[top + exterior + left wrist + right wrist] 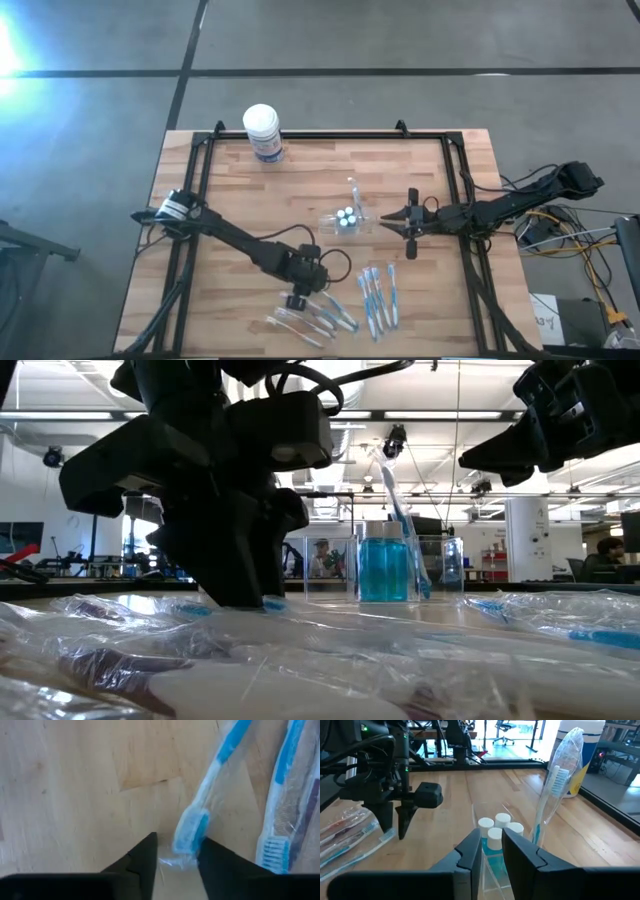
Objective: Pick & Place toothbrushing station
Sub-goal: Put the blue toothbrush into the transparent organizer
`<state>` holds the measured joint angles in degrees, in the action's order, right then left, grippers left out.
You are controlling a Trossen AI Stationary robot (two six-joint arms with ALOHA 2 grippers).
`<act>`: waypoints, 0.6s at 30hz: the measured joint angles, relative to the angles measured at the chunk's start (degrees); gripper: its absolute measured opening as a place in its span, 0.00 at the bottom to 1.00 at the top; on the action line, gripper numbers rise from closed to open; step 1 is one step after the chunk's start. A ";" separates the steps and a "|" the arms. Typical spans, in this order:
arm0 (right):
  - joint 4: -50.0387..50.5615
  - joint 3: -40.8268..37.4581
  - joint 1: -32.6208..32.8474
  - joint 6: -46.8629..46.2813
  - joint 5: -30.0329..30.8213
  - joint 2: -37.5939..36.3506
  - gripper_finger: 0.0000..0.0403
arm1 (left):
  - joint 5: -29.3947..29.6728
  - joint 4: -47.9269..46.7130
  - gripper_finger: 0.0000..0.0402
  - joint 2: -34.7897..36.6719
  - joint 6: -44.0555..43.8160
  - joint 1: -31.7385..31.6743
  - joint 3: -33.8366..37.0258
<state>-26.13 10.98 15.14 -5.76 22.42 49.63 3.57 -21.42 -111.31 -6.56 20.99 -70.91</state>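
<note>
Your left gripper (176,862) straddles a wrapped toothbrush (192,827) near the table's (240,190) front edge, fingers apart. Mid-table, your right gripper (491,851) is parted in the air, right of and above the toothbrushing station, not visibly clamping; another toothbrush (554,785) stands inside.

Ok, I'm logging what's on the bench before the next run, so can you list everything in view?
toothbrushing station: one, clear with blue and four white caps inside, table centre, a wrapped toothbrush standing in it.
wrapped toothbrushes: several, blue and white, in two loose groups at the table's near edge.
tub: one, white with blue label, far edge of the table.
table: one, light wood with black frame.
left gripper: fingers either side of a wrapped brush head, by the near toothbrushes.
right gripper: fingers a little apart in the air, right of and above the station.
</note>
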 joint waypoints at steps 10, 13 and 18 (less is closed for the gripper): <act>-0.35 0.00 0.00 -0.06 0.01 0.04 0.20 | 0.17 0.41 0.03 0.02 3.58 -0.17 0.04; -0.35 0.00 0.00 -0.09 0.00 0.04 0.20 | 0.27 -0.27 0.05 0.37 3.98 -0.17 0.05; -1.02 0.00 0.00 -1.31 -0.59 0.04 0.18 | 4.93 -5.94 0.03 3.75 3.84 -0.15 0.26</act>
<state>-27.15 10.98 15.14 -7.07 21.82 49.67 8.50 -27.37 -107.56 -2.72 20.85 -70.65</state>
